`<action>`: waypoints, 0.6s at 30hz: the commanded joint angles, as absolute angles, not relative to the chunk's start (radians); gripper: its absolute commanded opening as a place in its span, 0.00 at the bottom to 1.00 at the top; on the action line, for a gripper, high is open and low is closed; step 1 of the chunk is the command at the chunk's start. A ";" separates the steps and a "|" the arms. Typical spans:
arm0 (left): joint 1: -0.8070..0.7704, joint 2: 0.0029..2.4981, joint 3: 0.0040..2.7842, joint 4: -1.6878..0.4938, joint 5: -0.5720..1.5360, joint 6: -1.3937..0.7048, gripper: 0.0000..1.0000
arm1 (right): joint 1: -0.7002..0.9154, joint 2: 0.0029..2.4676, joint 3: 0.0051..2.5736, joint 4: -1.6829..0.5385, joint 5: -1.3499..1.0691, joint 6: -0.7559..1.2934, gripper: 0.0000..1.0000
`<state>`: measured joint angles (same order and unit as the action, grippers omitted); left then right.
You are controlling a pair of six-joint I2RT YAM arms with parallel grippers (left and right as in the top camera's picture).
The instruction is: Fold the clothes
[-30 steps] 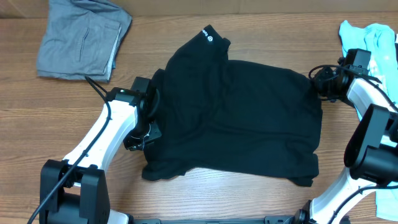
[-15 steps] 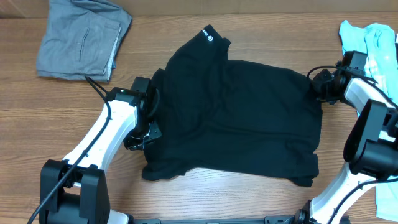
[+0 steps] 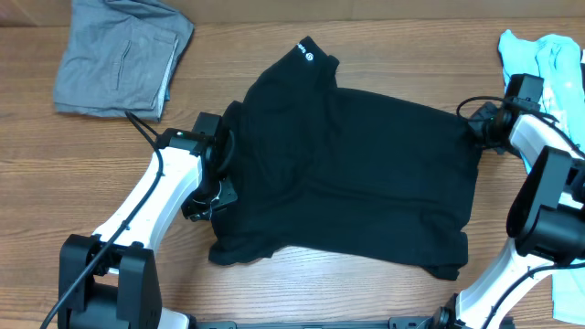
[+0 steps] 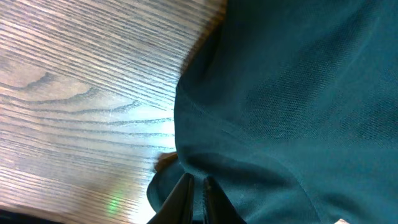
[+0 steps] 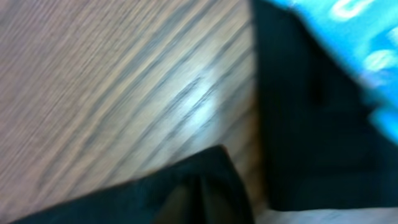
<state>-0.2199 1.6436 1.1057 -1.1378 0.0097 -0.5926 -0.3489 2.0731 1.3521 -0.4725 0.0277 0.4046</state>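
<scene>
Bare table (image 3: 55, 183) left of black T-shirt (image 3: 366, 183), grey garment (image 3: 119, 55) far left, light blue shirt (image 3: 558, 55) at right edge

garments: at least four in all;
black T-shirt (image 3: 366, 183): one;
grey folded garment (image 3: 117, 57): one;
light blue printed shirt (image 3: 553, 55): one;
black garment under the light blue shirt: one;
small white round logo (image 3: 308, 57): one, on the black T-shirt;
robot arms: two; left arm (image 3: 151, 196) and right arm (image 3: 527, 139);
grippers: two, one per arm; left gripper (image 4: 196, 186) and right gripper (image 5: 200, 186);
fingers on each gripper: two;
wooden table (image 3: 55, 174): one
</scene>
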 commanded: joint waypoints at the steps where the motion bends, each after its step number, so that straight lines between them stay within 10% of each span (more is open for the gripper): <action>1: -0.211 1.647 1.108 -1.117 -0.009 -0.571 0.09 | -0.374 2.104 1.455 -0.564 0.128 0.395 0.14; 9: -0.211 1.647 1.108 -1.095 -0.007 -0.556 0.11 | -0.373 2.079 2.043 -1.194 0.028 0.487 0.15; 18: -0.228 1.647 1.116 -1.020 0.126 -0.381 0.12 | -0.284 2.009 2.127 -1.560 -0.274 0.312 0.24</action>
